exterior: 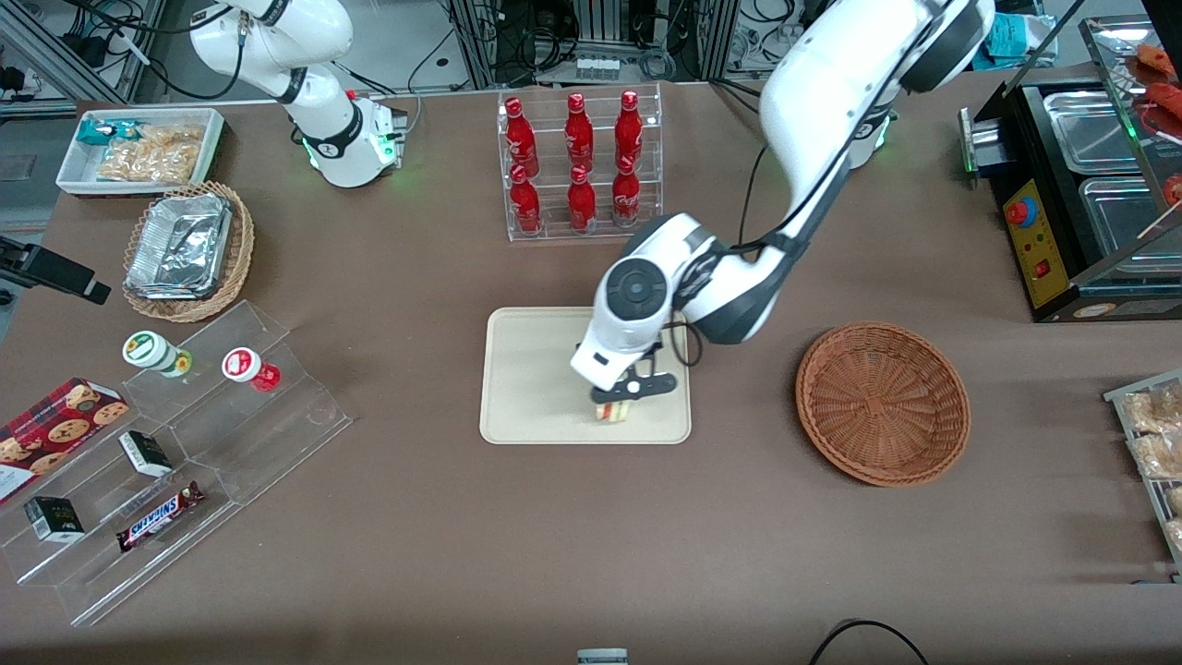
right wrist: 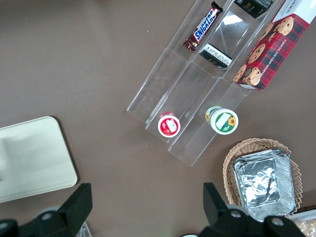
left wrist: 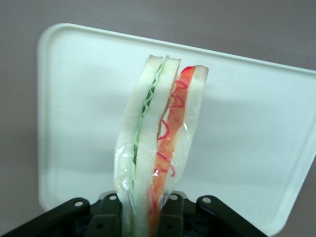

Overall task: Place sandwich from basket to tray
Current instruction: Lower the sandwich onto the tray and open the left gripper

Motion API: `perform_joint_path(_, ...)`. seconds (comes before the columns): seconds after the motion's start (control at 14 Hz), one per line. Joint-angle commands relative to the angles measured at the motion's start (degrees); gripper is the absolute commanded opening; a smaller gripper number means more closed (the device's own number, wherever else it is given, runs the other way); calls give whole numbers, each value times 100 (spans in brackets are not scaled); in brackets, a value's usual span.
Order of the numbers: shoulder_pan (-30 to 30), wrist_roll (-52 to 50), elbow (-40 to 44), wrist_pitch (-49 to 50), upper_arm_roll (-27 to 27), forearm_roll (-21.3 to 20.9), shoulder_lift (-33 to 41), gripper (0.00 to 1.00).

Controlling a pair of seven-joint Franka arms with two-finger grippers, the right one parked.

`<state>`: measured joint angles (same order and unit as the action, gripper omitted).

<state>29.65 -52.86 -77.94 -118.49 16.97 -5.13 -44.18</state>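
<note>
**Sandwich over the tray, basket bare**

Nearest the front camera, toward the parked arm's end of the table, a clear stepped stand [exterior: 175, 462] holds a Snickers bar [exterior: 159, 516], two small dark boxes, a cookie box [exterior: 51, 434] and, on its farther steps, a green-lidded cup [exterior: 152, 352] and a red-lidded cup [exterior: 245, 365].

In the middle lies the tray [exterior: 531, 379], with nothing resting on its bare parts. The gripper [exterior: 617, 399] hangs over the tray's nearer edge, its fingers [left wrist: 109, 212] clenched on the sandwich [exterior: 611, 411]. In the wrist view the sandwich [left wrist: 160, 143] stands on end in its clear wrap, green filling in one half and red-orange in the other, with the tray [left wrist: 247, 128] under it. Whether it touches the tray cannot be told.

Beside the tray, toward the working arm's end, the basket [exterior: 882, 402] has nothing in it.

Farther off, a tan basket [exterior: 189, 251] holds stacked foil containers [exterior: 180, 245], and a white bin [exterior: 138, 150] farther still holds bagged snacks. A clear rack [exterior: 580, 166] carries six red bottles in two rows. At the working arm's end a black warmer [exterior: 1076, 194] holds steel pans.
</note>
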Motion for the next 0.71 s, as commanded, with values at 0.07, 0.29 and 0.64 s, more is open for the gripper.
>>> perform_joint_path(0.07, 313, -58, 323, -139, -71, -207, -389, 34)
perform_joint_path(0.29, 349, -67, 340, -140, -88, -287, -407, 100)
perform_joint_path(0.64, 287, -6, 288, 298, -763, -489, 522, 100)
